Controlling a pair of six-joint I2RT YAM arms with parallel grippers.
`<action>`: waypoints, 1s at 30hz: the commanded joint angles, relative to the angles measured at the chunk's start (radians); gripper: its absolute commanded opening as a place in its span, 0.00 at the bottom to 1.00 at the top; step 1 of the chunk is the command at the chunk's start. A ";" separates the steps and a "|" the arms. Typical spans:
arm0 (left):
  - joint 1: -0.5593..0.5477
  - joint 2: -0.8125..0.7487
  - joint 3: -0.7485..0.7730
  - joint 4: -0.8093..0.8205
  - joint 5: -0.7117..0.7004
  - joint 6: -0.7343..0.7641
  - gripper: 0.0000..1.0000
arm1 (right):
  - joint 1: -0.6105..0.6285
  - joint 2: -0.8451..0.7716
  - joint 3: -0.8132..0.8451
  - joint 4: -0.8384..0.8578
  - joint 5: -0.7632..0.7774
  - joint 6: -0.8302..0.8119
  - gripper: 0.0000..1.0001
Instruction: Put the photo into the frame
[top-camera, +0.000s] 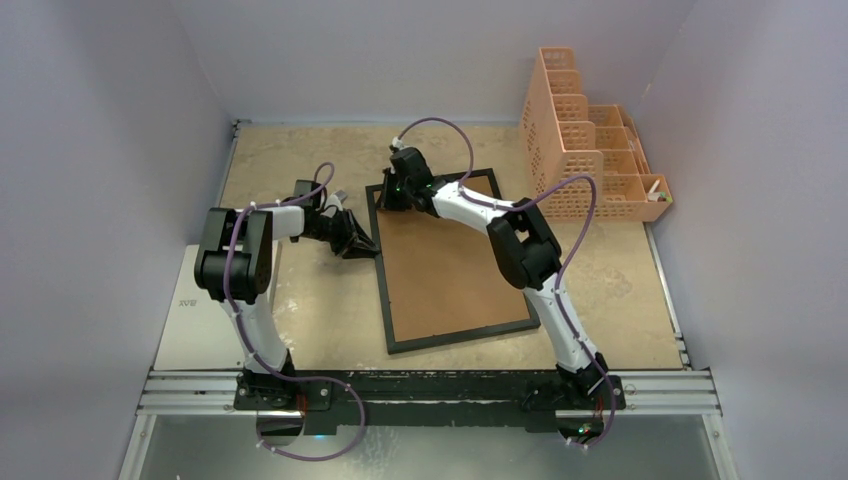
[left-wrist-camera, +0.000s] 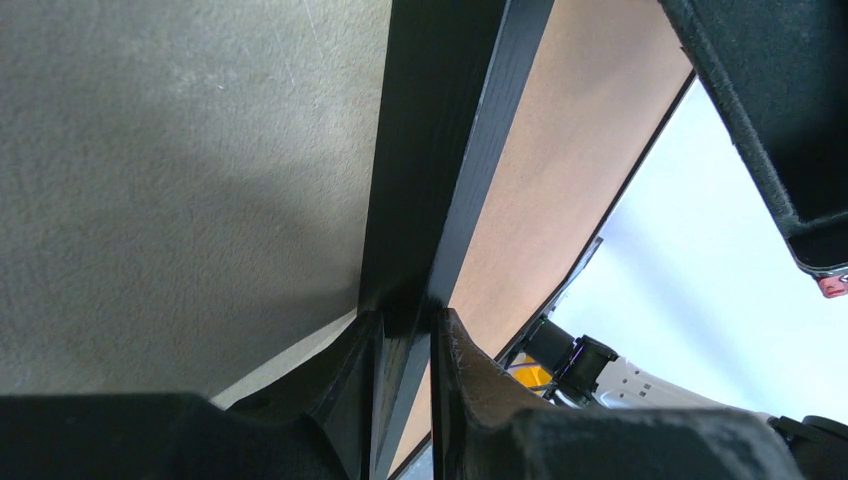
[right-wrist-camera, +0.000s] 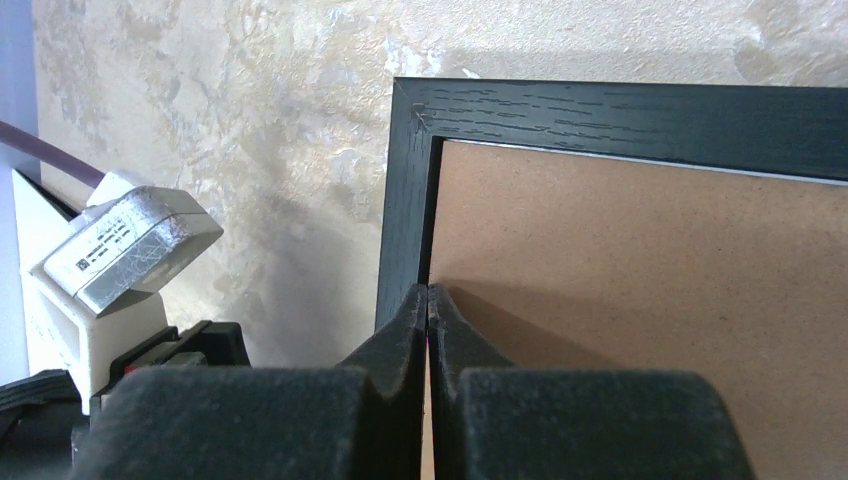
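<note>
The frame (top-camera: 465, 334) lies back-up on the table, its brown backing board (top-camera: 445, 265) filling the black rails. My left gripper (top-camera: 368, 245) is clamped on the frame's left rail (left-wrist-camera: 440, 120), one finger on each side of it (left-wrist-camera: 405, 320). My right gripper (top-camera: 392, 190) is at the far left corner, shut. Its tips (right-wrist-camera: 428, 292) rest on the seam between the rail (right-wrist-camera: 620, 115) and the board (right-wrist-camera: 640, 270), with nothing seen between them. The photo is out of view.
A peach mesh organizer (top-camera: 585, 150) stands at the back right. A white slab (top-camera: 205, 320) lies at the table's left edge beside the left arm. The left arm's wrist camera (right-wrist-camera: 130, 245) sits close to the frame's far left corner. Walls enclose three sides.
</note>
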 joint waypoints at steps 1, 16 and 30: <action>-0.024 0.078 -0.068 -0.098 -0.270 0.082 0.20 | -0.003 0.017 0.026 -0.026 -0.011 -0.007 0.00; -0.024 0.075 -0.071 -0.093 -0.267 0.081 0.19 | 0.013 0.051 0.022 -0.138 0.127 -0.133 0.00; -0.024 0.073 -0.078 -0.071 -0.252 0.061 0.18 | 0.108 0.115 0.007 -0.300 0.376 -0.258 0.00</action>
